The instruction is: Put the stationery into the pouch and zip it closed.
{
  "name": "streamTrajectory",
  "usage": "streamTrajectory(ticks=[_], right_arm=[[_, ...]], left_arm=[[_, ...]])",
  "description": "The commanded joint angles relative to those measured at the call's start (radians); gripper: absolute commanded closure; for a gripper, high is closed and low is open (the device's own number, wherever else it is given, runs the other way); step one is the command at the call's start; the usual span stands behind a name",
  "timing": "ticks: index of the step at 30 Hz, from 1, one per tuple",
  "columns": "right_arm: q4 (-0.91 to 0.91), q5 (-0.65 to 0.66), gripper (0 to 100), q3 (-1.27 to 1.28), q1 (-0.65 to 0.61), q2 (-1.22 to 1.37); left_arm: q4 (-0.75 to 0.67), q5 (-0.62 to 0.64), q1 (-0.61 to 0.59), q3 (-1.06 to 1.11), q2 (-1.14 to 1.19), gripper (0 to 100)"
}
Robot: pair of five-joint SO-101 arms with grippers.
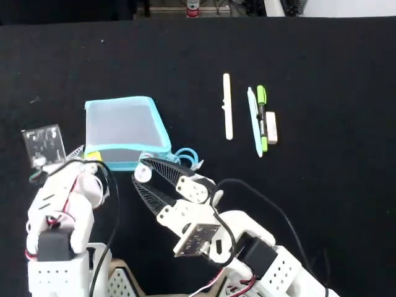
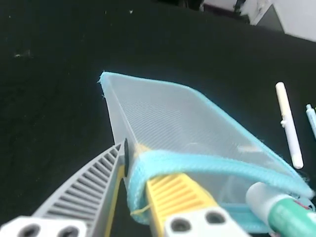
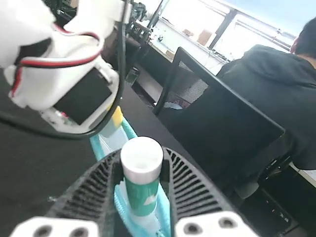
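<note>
On the black table (image 1: 309, 198) lies the blue mesh pouch (image 1: 124, 127), its near rim pinched by the left gripper (image 2: 131, 153). The right gripper (image 3: 141, 168) is clamped on a green tube (image 3: 141, 190) at the pouch's mouth. A white pen (image 1: 228, 106) lies well apart.

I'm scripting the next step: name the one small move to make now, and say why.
Probably ease the right gripper forward so the green stick slides into the pouch. The left gripper pinches the pouch's rim, and the right gripper grips the white-capped stick right at that rim, seemingly not yet inside.
</note>
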Motion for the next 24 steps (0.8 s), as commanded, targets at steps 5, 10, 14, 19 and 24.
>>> streamTrajectory(ticks=[5, 10, 14, 19, 24], right_arm=[[-0.124, 0.008, 98.8, -0.062, 0.020, 0.019], [-0.206, 0.009, 98.8, -0.119, 0.026, 0.183], [-0.278, 0.009, 98.8, -0.216, 0.051, 0.401], [-0.379, 0.009, 98.8, -0.300, 0.068, 0.651], [-0.384, 0.003, 98.5, -0.309, 0.068, 0.733]], left_arm=[[0.109, -0.014, 0.012, -0.352, 0.416, 97], [0.206, -0.014, 0.012, -0.507, 0.545, 97], [0.233, -0.015, 0.012, -0.549, 0.586, 97], [0.233, -0.049, 0.007, -0.541, 0.591, 97], [0.233, -0.049, 0.005, -0.539, 0.589, 97]])
